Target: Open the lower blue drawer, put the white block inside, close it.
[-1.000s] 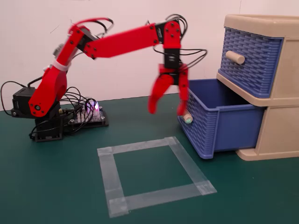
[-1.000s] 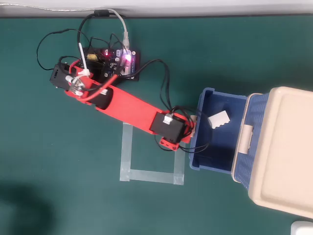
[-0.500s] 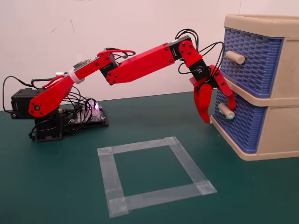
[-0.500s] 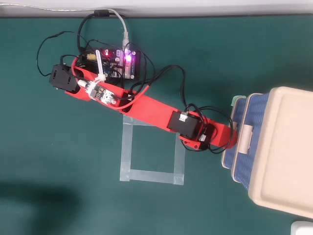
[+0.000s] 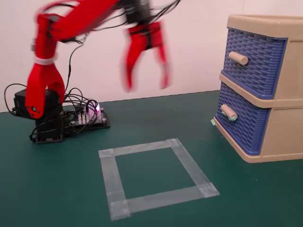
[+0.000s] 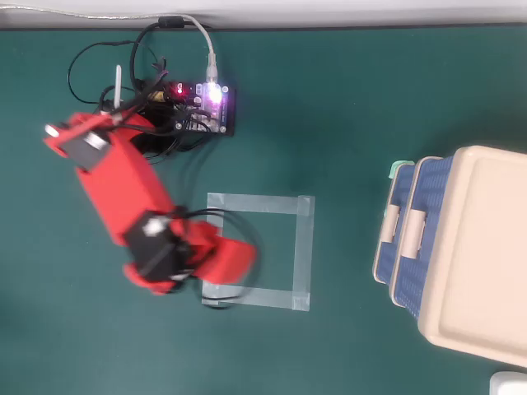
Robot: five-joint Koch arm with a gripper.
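The lower blue drawer (image 5: 244, 124) sits pushed into the beige cabinet (image 5: 284, 123) at the right. Its beige handle with teal ends (image 5: 229, 112) faces left. From overhead the drawer front (image 6: 388, 240) shows at the cabinet's left side. My red gripper (image 5: 146, 86) hangs high above the table with its jaws pointing down and spread apart, empty and motion-blurred. In the overhead view it (image 6: 229, 262) is over the lower left corner of the tape square. No white block shows on the table.
A grey tape square (image 5: 154, 177) marks the green table in front of the arm base (image 5: 45, 113). A circuit board with wires (image 6: 202, 107) lies behind. The upper blue drawer (image 5: 253, 59) has a plain beige handle. A white thing (image 6: 510, 383) is cut off at the overhead view's lower right corner.
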